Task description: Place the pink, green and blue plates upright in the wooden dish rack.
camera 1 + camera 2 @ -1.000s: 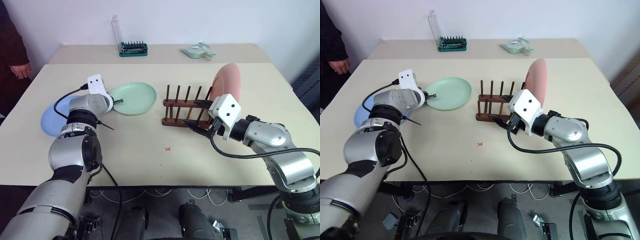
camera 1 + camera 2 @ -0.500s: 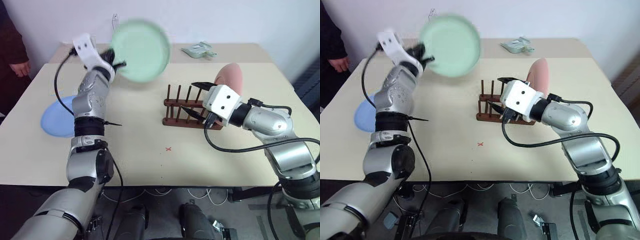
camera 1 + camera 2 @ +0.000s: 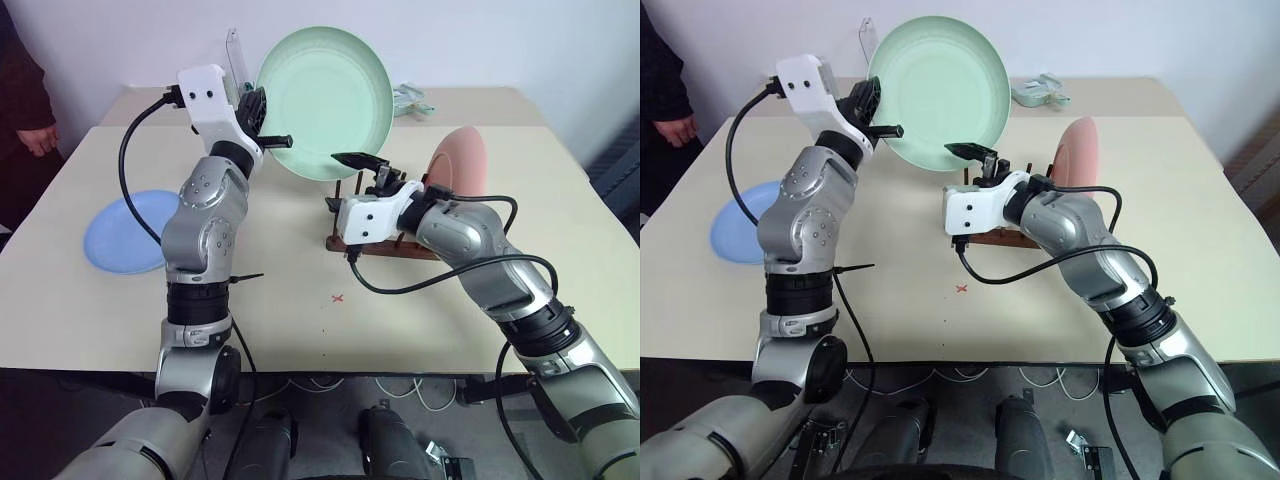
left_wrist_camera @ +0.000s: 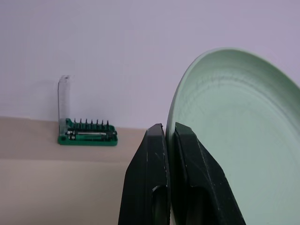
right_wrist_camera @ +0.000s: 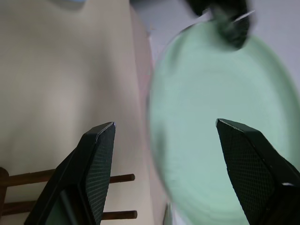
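Above the counter, the left gripper clamped the green plate rim; the right gripper jaws stood wide, empty, beside the wooden dish rack.

The green plate covers most of the green bit case and part of the packet on the far table in the head views. In the left wrist view the plate's right and lower parts run off the picture, and its rim disappears between the left gripper fingers. In the right wrist view the plate is blurred and cut off below. The right arm hides much of the wooden dish rack, so which slot holds the pink plate cannot be told. The left arm overlaps the blue plate. A person is cut by the left edge.
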